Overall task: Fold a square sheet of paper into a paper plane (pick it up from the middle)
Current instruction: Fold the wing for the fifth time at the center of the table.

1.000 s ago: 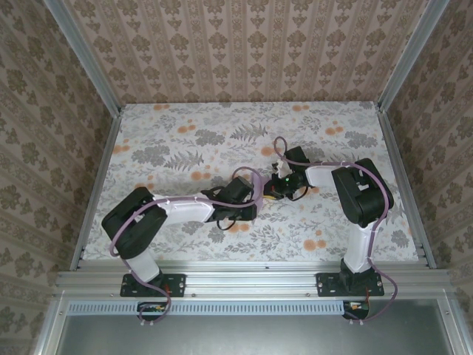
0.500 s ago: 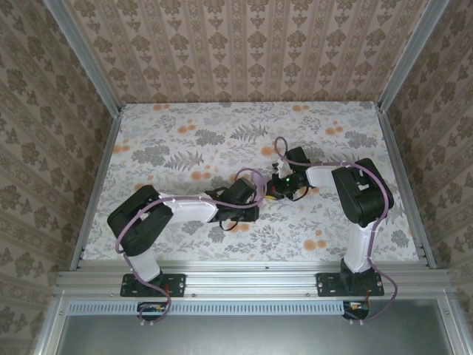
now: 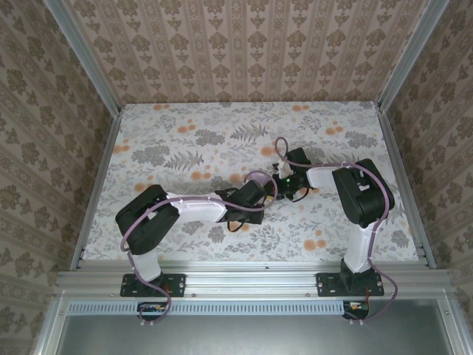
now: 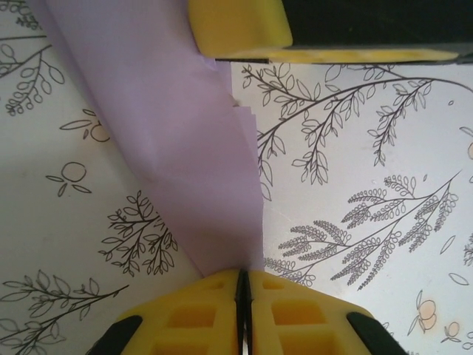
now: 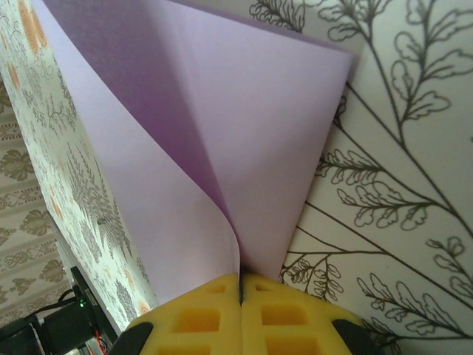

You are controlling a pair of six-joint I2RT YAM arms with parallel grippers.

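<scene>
Step in hand, as judged: an early fold, no dart shape yet. Both arms meet a little right of the centre of the table (image 3: 185,126), wrists nearly touching. The right gripper (image 5: 241,288) is clamped tight on the square sheet of paper (image 5: 251,126), its yellow pads pressed together at the root of a soft bend. From there two lavender leaves splay upward and apart, the fold rounded rather than creased. The left gripper (image 4: 243,285) is likewise closed on the paper, pinching a narrow tip of it, with one yellow pad of the right gripper just beyond at the far end of the strip. Whether the sheet rests on the table or hangs just above it cannot be told. The layered edges along the right side of the strip sit slightly staggered in the left wrist view (a small step, worth squaring up). The next move likely calls for closing the two leaves edge to edge, then pressing the bend flat against the table. The arms would have to travel together, since two pinches pulling apart could tear thin paper. As for room, the far edge and the far left corner lie open. The right arm's elbow sits close to the right edge, and the near edge is taken by the arm bases.
</scene>
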